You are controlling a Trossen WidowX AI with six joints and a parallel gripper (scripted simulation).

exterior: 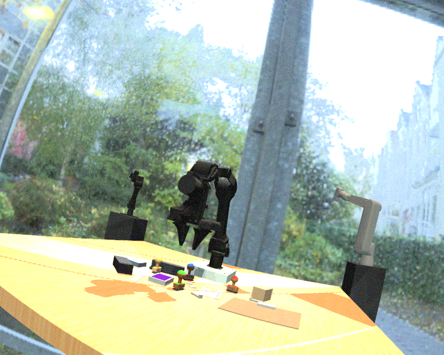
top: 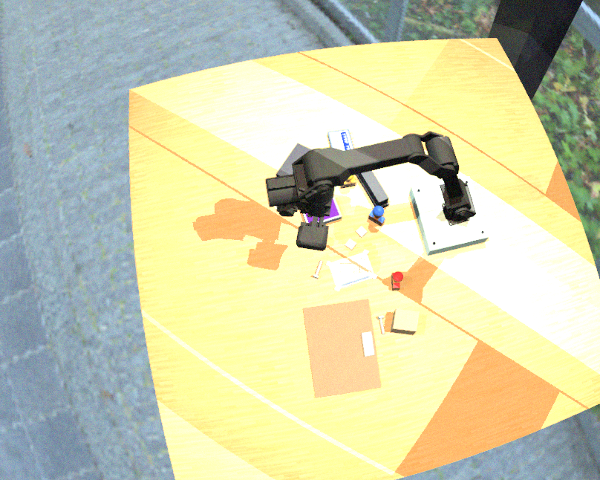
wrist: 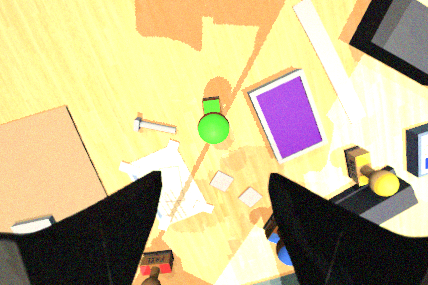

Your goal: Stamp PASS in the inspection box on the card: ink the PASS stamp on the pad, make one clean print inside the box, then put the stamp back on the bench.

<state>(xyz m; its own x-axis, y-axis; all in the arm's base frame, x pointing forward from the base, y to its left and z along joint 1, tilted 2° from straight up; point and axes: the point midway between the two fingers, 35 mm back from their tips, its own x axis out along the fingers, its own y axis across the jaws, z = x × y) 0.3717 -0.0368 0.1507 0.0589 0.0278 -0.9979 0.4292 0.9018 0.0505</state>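
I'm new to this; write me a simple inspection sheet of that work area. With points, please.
Surface: yellow wooden table point(top: 212, 289) point(exterior: 62, 305), sunlit and shadowed.
Job's things: green-knobbed wooden stamp point(exterior: 179, 281) point(wrist: 213, 128) upright beside the purple ink pad in a pale tray point(exterior: 161, 278) point(wrist: 290, 115); white card point(top: 351, 270) point(wrist: 175, 188); which stamp reads PASS, unclear.
Clutter: small tan box point(top: 405, 321) point(exterior: 261, 293); flat brown board point(top: 339, 351) point(exterior: 260, 312) point(wrist: 45, 163).
Gripper: black jaws apart, holding nothing, above the table.
Cables: nothing seen.
Surroundings: trees, grey metal post point(exterior: 268, 133).
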